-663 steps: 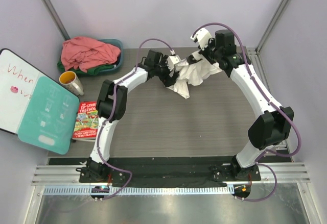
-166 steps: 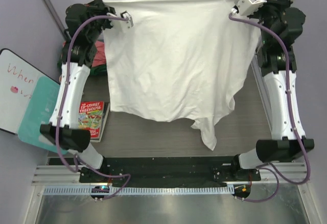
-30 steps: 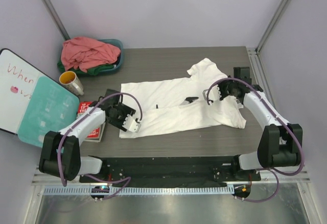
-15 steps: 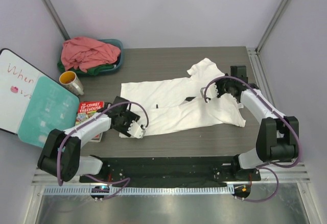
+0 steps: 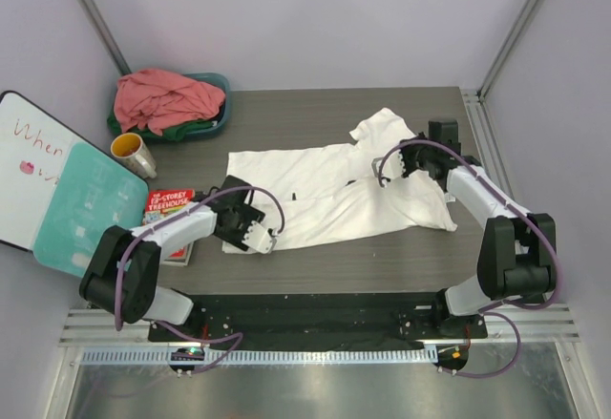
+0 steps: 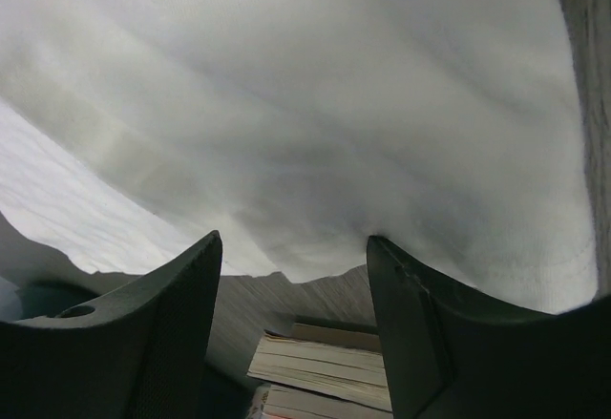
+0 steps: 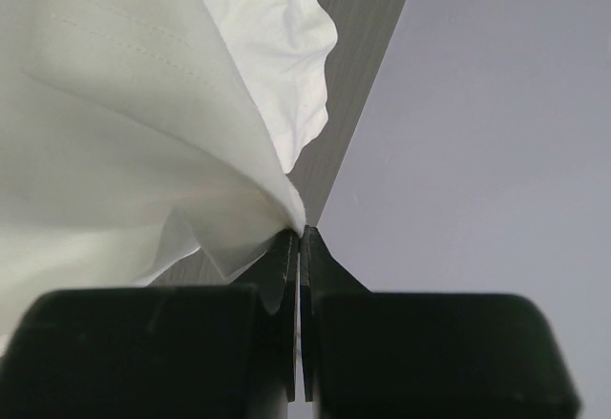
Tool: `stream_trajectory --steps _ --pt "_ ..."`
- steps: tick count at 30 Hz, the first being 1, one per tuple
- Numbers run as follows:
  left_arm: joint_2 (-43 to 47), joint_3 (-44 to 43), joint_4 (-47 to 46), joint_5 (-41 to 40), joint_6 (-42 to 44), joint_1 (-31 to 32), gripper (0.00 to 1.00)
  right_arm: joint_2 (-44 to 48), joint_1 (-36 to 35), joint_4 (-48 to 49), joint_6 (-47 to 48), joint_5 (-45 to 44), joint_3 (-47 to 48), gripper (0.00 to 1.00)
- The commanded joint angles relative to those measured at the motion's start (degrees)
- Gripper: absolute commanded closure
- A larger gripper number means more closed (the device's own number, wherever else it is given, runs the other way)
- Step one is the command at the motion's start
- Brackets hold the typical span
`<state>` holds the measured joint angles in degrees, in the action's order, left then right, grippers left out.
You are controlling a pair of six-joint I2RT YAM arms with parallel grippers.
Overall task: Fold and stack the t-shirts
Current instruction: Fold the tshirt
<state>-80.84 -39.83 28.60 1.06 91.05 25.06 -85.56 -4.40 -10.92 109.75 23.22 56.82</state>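
The white t-shirt (image 5: 334,195) lies spread and partly folded on the table, with a small black mark (image 5: 294,197) near its middle. My left gripper (image 5: 261,238) is open and empty at the shirt's near left edge; in the left wrist view (image 6: 291,276) the cloth (image 6: 305,104) lies just beyond the fingertips. My right gripper (image 5: 382,171) is shut on a fold of the white shirt, and the pinch shows in the right wrist view (image 7: 301,235). The salmon-pink t-shirt (image 5: 162,96) lies crumpled on the dark green one (image 5: 196,131) in the basin.
The teal basin (image 5: 222,85) stands at the back left. A mug (image 5: 134,155), a book (image 5: 164,214), a whiteboard (image 5: 27,157) and a teal board (image 5: 86,211) lie along the left side. The book (image 6: 325,371) shows between my left fingers.
My left gripper has slid right along the shirt's near left edge. My right gripper has drawn its pinched fold slightly back and left.
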Motion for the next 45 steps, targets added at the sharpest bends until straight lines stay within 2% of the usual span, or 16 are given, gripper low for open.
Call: stream_trajectory --steps 1,12,14,15,16,18,21,22,24,25,26,28,30,33,37,45 --pt "-3.4 -1.8 8.6 1.5 -2.1 0.0 0.36 -1.0 -0.3 5.7 -1.9 -0.5 2.9 0.99" --pt "-5.5 -5.3 13.9 -0.5 -1.6 0.1 0.39 -5.8 -2.4 8.9 -1.6 -1.3 4.6 0.96" --pt "-5.5 -5.8 14.5 -0.5 -1.7 0.1 0.39 -6.3 -2.6 8.9 -1.9 -3.2 4.8 0.80" --pt "-5.6 -6.0 14.5 -0.5 -2.0 0.1 0.39 -6.4 -2.6 8.9 -3.4 -6.1 5.5 0.67" --pt "-5.6 -6.4 14.6 -0.5 -2.2 0.1 0.39 -6.7 -2.6 8.6 -5.6 -7.7 6.4 0.63" --pt "-5.5 -6.7 14.7 -0.5 -2.7 0.1 0.39 -7.4 -2.6 6.5 -16.4 -14.5 12.0 0.57" --pt "-5.4 -7.1 14.8 -0.6 -3.1 0.1 0.39 -10.1 -0.1 -5.0 -32.8 -19.4 24.3 0.54" --pt "-5.4 -7.2 14.9 -2.1 -3.1 0.1 0.39 -10.6 1.3 -11.7 -36.9 -19.4 27.1 0.53" --pt "-5.4 -7.4 15.0 -2.5 -3.1 0.1 0.38 -12.4 6.6 -18.7 -45.9 -18.2 34.5 0.50" --pt "-5.3 -7.5 15.1 -2.6 -3.2 0.1 0.38 -13.4 8.2 -28.9 -47.0 -15.4 37.1 0.50" --pt "-5.4 -7.6 15.1 -2.6 -3.2 0.0 0.38 -15.4 11.8 -34.6 -47.5 -13.1 41.8 0.50" --pt "-5.6 -8.0 14.8 -3.0 -3.2 0.0 0.38 -18.1 14.7 -51.5 -46.7 -7.9 45.7 0.52" --pt "-6.0 -8.3 14.5 -3.3 -3.4 -0.1 0.38 -21.0 17.8 -64.1 -44.7 -5.5 47.5 0.56" --pt "-6.6 -8.9 13.9 -3.4 -4.0 -0.1 0.38 -23.4 19.9 -73.8 -40.6 -2.5 45.1 0.60" --pt "-7.0 -9.6 13.8 -3.8 -4.9 -0.1 0.38 -22.8 20.1 -75.5 -39.4 0.2 39.2 0.62" --pt "-7.4 -10.7 13.6 -4.8 -4.5 -0.7 0.38 -23.5 19.2 -75.6 -38.8 3.5 34.0 0.62"
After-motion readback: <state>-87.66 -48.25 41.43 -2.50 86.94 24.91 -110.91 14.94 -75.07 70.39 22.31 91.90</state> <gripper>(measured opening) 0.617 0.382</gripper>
